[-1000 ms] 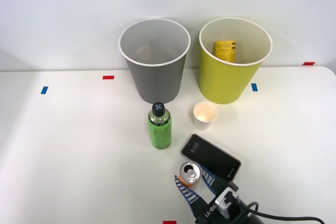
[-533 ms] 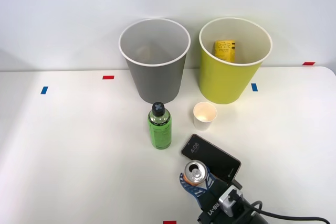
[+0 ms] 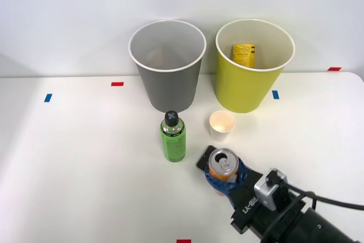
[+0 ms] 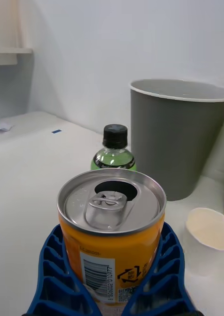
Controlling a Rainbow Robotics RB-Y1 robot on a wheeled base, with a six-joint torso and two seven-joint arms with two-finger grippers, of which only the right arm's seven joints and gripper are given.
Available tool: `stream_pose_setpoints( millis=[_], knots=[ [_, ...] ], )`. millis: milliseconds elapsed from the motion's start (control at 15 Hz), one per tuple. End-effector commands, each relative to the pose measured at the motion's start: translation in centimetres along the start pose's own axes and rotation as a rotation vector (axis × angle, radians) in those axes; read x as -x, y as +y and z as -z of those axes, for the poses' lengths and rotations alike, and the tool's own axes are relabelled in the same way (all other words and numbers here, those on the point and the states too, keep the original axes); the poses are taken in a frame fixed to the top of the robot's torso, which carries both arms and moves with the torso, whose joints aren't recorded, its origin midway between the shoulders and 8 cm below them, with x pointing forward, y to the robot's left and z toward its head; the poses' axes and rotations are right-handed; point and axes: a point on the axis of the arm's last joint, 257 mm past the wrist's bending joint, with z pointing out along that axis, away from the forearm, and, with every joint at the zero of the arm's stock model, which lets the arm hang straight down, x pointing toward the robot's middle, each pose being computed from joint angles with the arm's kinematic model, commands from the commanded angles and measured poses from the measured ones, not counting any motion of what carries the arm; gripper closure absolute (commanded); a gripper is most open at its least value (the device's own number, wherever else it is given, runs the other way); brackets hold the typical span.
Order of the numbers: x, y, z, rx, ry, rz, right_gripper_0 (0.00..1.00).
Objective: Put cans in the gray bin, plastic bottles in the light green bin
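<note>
Tool point(image 3: 223, 176) pinching the can point(image 3: 220, 165), one blue ribbed finger point(image 4: 55, 276) pressed on each side. Can upright, silver top and pull tab facing up, held above the dark phone point(image 3: 202, 159) on the white surface point(image 3: 85, 163).

Gray bin point(image 3: 168, 66) away from the tool, toward the back wall and a bit to the robot's left. Mouth open and facing up, rim well higher than the can for now. Bottle point(image 3: 173, 137) standing between the tool and the gray bin, black cap up, just in front of that bin. Paper cup point(image 3: 221, 124) near too, a little right of the bottle.

Green bin point(image 3: 253, 66) beside the gray one, on the right, with something yellow already inside.

Probably next: up first, then forward and left, over the bottle and over the gray rim. Easy to bump the bottle or the cup if kept too low. Bottle not yet in any bin.
</note>
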Motion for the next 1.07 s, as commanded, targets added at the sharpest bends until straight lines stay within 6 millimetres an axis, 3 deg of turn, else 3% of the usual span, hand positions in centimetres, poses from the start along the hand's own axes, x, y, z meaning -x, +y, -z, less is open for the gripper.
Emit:
stream_pose_setpoints(
  millis=[67, 467, 733, 1067],
  knots=[
    [4.7, -1.9, -0.5, -0.021, -0.033, -0.053, 1.0],
    [11.0, -5.7, -3.7, -0.065, -0.122, -0.038, 1.0],
    [14.7, -7.0, -6.1, -0.018, -0.139, -0.099, 1.0],
    [17.3, -9.6, -11.9, -0.017, -0.206, -0.145, 1.0]
  ],
)
